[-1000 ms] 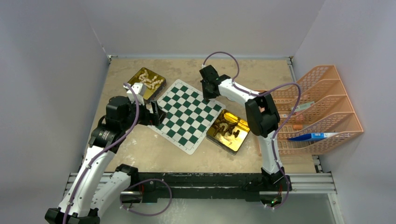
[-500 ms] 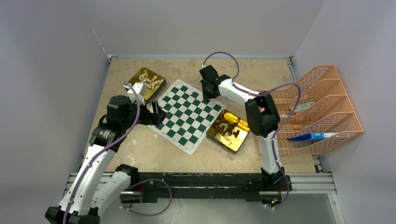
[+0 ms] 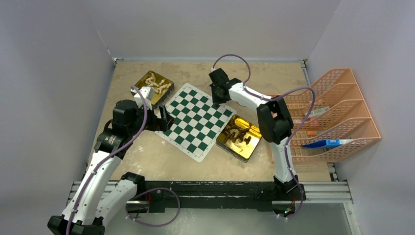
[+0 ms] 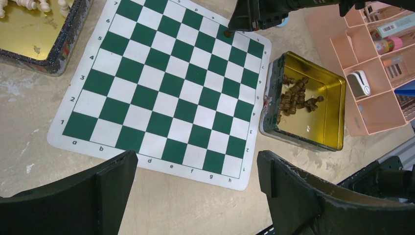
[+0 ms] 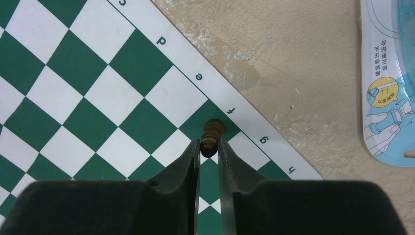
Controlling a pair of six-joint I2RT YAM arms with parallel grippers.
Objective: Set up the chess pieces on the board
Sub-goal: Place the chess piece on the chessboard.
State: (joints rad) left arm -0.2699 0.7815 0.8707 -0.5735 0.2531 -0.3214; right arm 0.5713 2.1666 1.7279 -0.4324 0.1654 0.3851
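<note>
We see one dark brown chess piece (image 5: 211, 133), small, lathe-turned and round-headed, at the middle of the right wrist view. It is on a green square in the outermost row of the board (image 5: 88, 98), a flat mat of dark green and white checks. That square lies against the white border beside the printed letter f. The right claw (image 5: 209, 147) reaches in from the bottom of that frame and pinches the piece. Its jaws are drawn nearly together on the piece's near side, and the head pokes out just past the tips. We cannot tell whether the base sits flat on the square.

In the left wrist view the other dark pieces (image 4: 295, 95) lie heaped in a gold tin (image 4: 333, 117), just beside the board's edge at the right of the frame. Cream-white pieces (image 4: 34, 5) show in a second gold tin (image 4: 29, 34) at the upper left corner. The left claw (image 4: 195, 191) is spread wide along the bottom of that frame, over the sandy tabletop (image 4: 29, 107) near the board's lettered edge, well apart from the pinched piece.
</note>
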